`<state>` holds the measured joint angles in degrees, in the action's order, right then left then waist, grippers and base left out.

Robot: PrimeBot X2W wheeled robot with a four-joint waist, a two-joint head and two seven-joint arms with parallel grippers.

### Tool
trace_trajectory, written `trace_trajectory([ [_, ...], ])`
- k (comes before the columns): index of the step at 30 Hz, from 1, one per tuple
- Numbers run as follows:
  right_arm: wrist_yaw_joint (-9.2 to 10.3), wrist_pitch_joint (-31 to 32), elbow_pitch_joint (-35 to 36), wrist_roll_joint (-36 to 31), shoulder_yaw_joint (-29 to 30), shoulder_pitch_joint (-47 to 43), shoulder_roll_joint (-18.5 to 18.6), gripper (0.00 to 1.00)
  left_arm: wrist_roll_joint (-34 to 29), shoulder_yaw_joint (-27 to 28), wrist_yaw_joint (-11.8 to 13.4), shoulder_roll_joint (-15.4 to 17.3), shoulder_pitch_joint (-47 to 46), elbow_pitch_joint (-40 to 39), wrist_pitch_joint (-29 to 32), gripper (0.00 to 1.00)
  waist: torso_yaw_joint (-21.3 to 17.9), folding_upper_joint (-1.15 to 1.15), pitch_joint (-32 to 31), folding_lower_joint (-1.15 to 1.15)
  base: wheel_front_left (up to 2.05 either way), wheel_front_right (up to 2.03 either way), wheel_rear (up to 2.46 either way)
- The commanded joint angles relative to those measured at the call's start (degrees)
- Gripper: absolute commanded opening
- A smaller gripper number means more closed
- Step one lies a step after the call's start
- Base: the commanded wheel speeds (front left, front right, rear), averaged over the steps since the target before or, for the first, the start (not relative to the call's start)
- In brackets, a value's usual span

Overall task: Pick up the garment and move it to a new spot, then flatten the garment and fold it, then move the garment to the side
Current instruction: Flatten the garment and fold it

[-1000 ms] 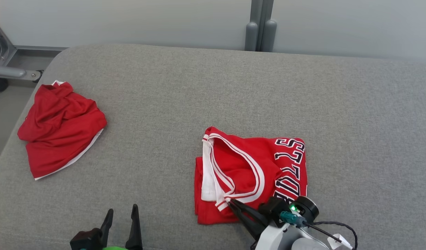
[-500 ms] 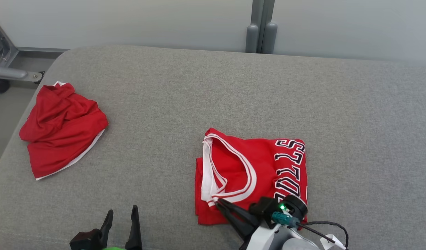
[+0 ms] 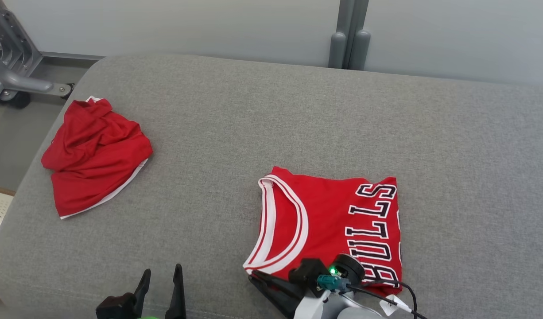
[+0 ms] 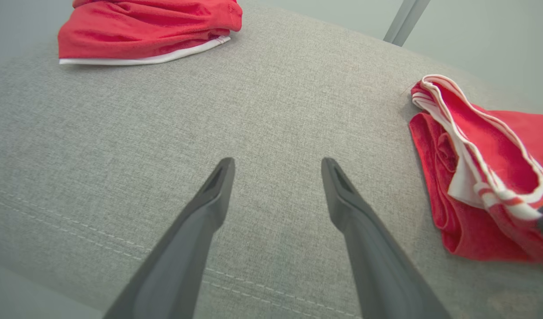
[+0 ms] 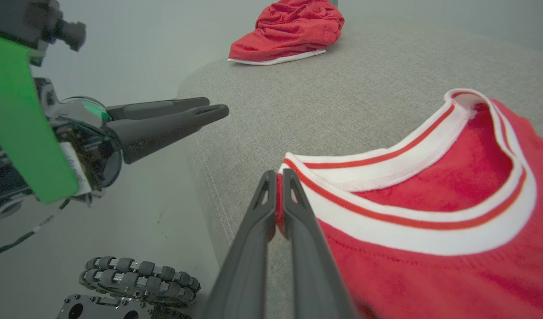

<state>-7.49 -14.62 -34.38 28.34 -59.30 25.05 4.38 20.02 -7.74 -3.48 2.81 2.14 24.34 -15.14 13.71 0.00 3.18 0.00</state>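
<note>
While the right hand (image 3: 254, 277) was pinched shut on the jersey (image 3: 333, 226), you had that garment lying folded on the grey fabric-covered counter (image 3: 298, 110). In the head view it sat right of centre and close to the near edge. The grip was on the white-and-red neckline trim at the jersey's near left corner. In the right wrist view the two dark fingers (image 5: 254, 230) sat together with a sliver of red fabric between their tips. The jersey lay fairly flat, its collar curve to the left and its black-and-white lettering along the right side. The arm's wrist, where a green light (image 3: 331, 270) showed, partly hid the near edge.

Your left hand (image 3: 162, 270) hung at the lower left with its fingers spread wide, holding nothing. The left wrist view put both fingertips (image 4: 225, 168) over bare counter, with the jersey off to their right and apart from them. I could not tell whether those tips touched the surface.

A second red garment (image 3: 96, 155) with a white hem sat crumpled near the counter's far left corner, well apart from the jersey. Behind the counter you had a pale wall with a grey post (image 3: 349, 40). A grey metal frame (image 3: 14, 75) on a wheel stood on the floor off that far left corner.
</note>
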Motion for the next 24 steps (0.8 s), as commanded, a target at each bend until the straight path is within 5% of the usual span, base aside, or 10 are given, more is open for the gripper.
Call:
trace_trajectory([
  [1, 0.02, 0.04, -1.33, 0.95, -0.50, 1.14, -0.07, 0.41, -0.55, 0.19, -0.17, 0.18, -0.65, 0.04, 0.03, 1.00, 0.36, 0.00, 0.24, 0.00, 0.00, 0.00, 0.00],
  [2, 0.02, -0.02, -2.16, 1.52, -0.45, 1.50, -0.16, 1.00, -0.55, 0.28, -0.13, 0.17, -0.69, -0.03, 0.03, 1.00, 0.34, 0.00, 0.32, 0.00, 0.00, 0.00, 0.00],
  [11, 0.02, -0.61, -1.11, 1.85, 7.20, 1.33, 0.73, 1.00, -0.79, 1.70, 0.79, 0.17, -0.29, -1.33, 0.03, 1.00, -2.96, 0.00, -0.44, 0.00, 0.00, 0.00, 0.00],
  [24, 0.02, -0.57, 7.51, -10.75, 37.29, -11.96, 3.31, 1.00, -3.67, 4.91, 1.68, 0.19, -0.10, -5.05, 0.03, 1.00, -11.23, 0.00, -2.59, 0.00, 0.00, 0.00, 0.00],
])
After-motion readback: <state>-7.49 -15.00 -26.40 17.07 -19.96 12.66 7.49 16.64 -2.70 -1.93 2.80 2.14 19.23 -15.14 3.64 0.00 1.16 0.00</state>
